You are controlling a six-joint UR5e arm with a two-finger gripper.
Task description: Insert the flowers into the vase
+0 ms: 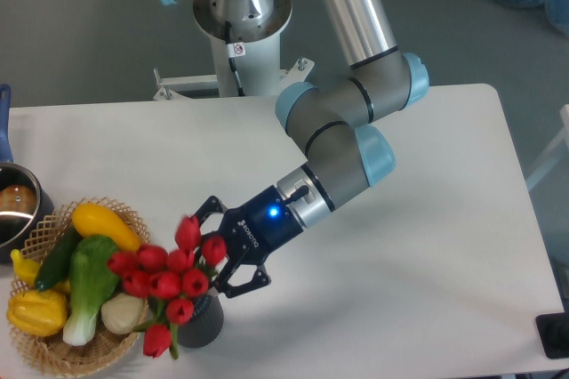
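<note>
Gripper: jaws spread apart on either side of the flower heads, not visibly pinching them.
Flowers: red tulips standing in the vase, leaning towards the wicker basket.
Vase: dark grey, on the white bench, just beside the basket.

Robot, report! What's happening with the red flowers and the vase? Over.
Gripper around red tulip bunch, jaw state unclear. Stems in dark grey ribbed vase. Wicker vegetable basket close beside.
</note>
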